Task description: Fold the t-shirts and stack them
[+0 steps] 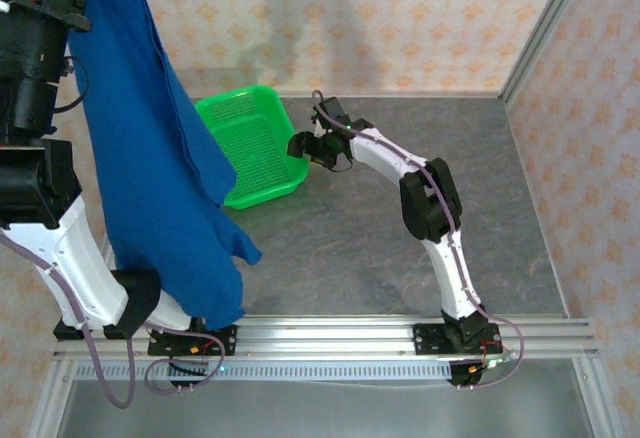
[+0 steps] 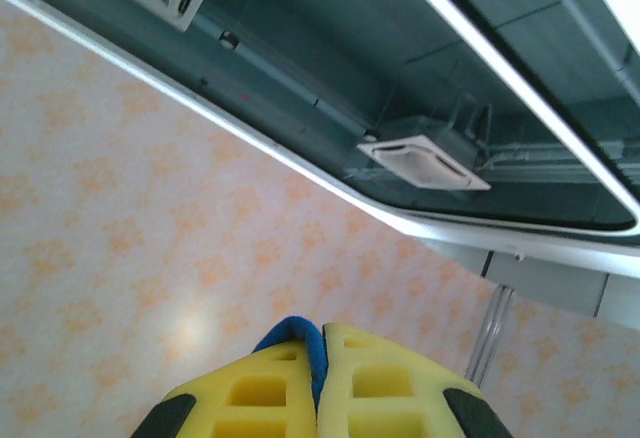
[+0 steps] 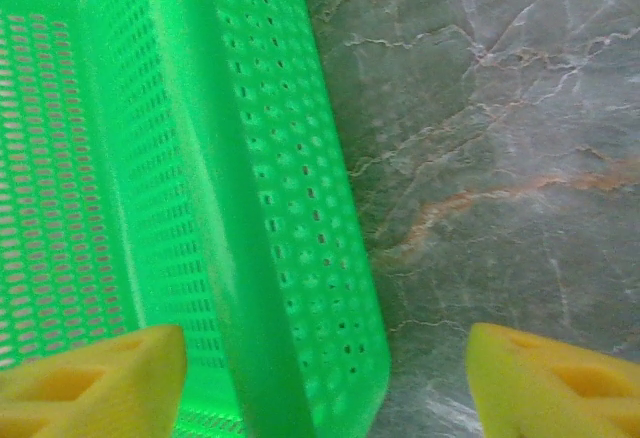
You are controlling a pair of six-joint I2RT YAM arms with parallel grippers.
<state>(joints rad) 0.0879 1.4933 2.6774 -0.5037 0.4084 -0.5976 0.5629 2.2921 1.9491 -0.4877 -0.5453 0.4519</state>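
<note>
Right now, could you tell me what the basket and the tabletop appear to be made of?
Basket: glossy green plastic, judging by its moulded perforated walls. Tabletop: looks like grey veined stone or a marble-print laminate; I cannot tell which.

Left arm (image 1: 70,258) raised, fingers (image 2: 250,398) pinching t-shirt (image 1: 150,158); right arm (image 1: 430,208) outstretched, fingers (image 3: 100,378) apart, seemingly low.

Matt cloth t-shirt (image 1: 150,158), glossy plastic basket (image 1: 250,148)

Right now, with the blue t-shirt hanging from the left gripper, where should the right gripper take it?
Take the lower corner jutting rightward, coming in from the right. The t-shirt hangs from the shut left gripper, and that free corner faces the open right gripper.
</note>
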